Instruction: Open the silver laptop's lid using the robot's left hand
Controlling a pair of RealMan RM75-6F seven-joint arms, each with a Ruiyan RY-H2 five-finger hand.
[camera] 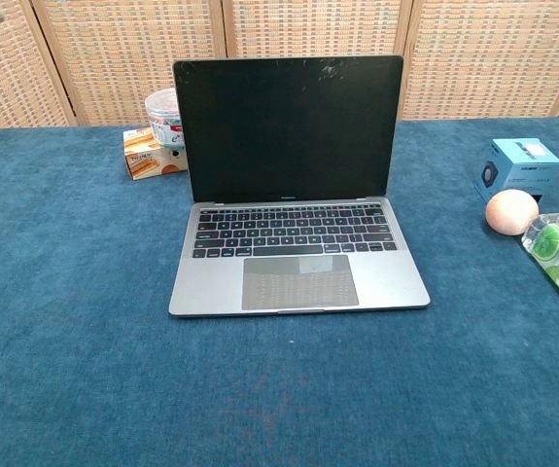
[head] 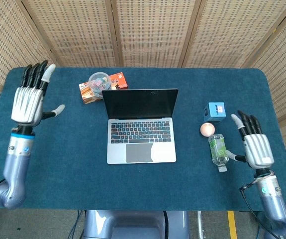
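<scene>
— Where does the silver laptop sit?
— Mid-table on the blue cloth, lid upright and open, dark screen facing the robot, keyboard and trackpad bare.

— And the containers?
— Behind its left corner stands a clear round tub with small coloured bits inside, too small to name, touching an orange carton. To the right lies a clear bottle on its side with a green label; beside it a peach-coloured ball and a small blue box, closed.

— The hands?
— The left hand is raised over the table's left edge, fingers straight and close together, thumb out, holding nothing. The right hand is near the bottle, fingers extended, slightly apart, empty.
</scene>
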